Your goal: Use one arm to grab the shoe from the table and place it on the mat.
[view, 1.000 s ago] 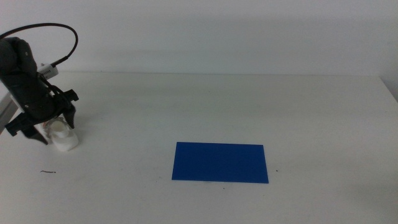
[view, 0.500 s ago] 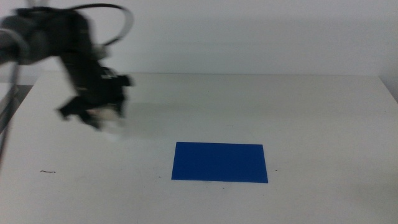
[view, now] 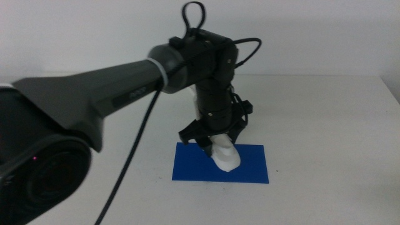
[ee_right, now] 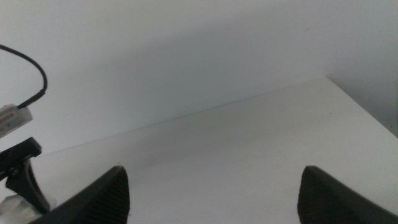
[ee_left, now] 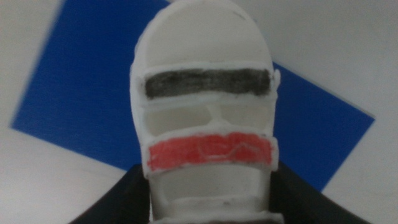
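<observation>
The left gripper (view: 215, 139) holds the shoe (view: 226, 156) over the mat (view: 250, 170).

Its two dark jaws are shut tight on the sides of the shoe, near the back end, and the toe points down at the blue mat. From the middle view I cannot tell if the toe touches the mat or hangs just above it. The left wrist view shows more of the shoe (ee_left: 205, 106): it is white, with a black strap near the toe and a red strap closer to the jaws, and the mat (ee_left: 81, 93) lies under it on the white table (ee_left: 50, 186). The middle view shows the big dark arm (view: 125, 87) reaching in from the left with a black cable looped on top. The right gripper (ee_right: 214, 193) waits away from the mat, jaws wide apart and holding nothing, above the bare table (ee_right: 249, 137).
</observation>
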You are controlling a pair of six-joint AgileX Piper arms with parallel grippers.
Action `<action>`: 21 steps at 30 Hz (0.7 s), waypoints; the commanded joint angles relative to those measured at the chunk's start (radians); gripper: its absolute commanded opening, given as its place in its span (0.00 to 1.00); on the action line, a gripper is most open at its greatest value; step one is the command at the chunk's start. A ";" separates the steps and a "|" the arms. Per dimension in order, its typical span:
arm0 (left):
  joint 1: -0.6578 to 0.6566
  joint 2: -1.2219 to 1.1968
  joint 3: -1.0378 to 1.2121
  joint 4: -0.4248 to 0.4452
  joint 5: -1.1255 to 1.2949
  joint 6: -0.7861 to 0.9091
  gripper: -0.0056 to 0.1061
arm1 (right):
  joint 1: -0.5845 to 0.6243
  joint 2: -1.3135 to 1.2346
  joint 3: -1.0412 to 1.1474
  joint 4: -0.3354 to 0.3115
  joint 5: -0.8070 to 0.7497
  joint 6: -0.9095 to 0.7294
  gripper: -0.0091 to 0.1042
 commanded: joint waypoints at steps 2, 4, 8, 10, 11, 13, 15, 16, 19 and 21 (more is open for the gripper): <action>-0.007 0.014 -0.047 0.009 0.014 -0.017 0.03 | 0.002 -0.005 0.002 -0.006 -0.008 -0.002 0.78; -0.007 0.014 -0.047 0.000 0.014 -0.017 0.03 | 0.002 -0.005 0.002 -0.006 -0.008 -0.002 0.78; -0.007 0.017 -0.047 0.000 0.014 -0.017 0.03 | 0.002 -0.005 0.002 -0.006 -0.008 -0.002 0.78; -0.007 0.018 -0.047 0.000 0.014 -0.010 0.03 | 0.002 -0.005 0.002 -0.006 -0.008 -0.002 0.78; -0.007 0.018 -0.047 0.000 0.014 -0.010 0.03 | 0.002 -0.005 0.002 -0.006 -0.008 -0.002 0.78; -0.007 0.019 -0.047 0.010 0.014 -0.010 0.03 | 0.002 -0.005 0.002 -0.006 -0.008 -0.002 0.78; -0.007 0.019 -0.047 0.019 0.014 -0.010 0.03 | 0.002 -0.005 0.002 -0.006 -0.008 -0.002 0.78; -0.007 0.019 -0.047 -0.001 0.014 -0.010 0.03 | 0.002 -0.005 0.002 -0.006 -0.008 -0.002 0.78; -0.007 0.023 -0.047 0.019 0.014 -0.010 0.03 | 0.002 -0.005 0.002 -0.006 -0.008 -0.002 0.78; -0.007 0.034 -0.045 0.005 0.014 -0.033 0.03 | 0.002 -0.005 0.002 -0.006 -0.008 -0.002 0.78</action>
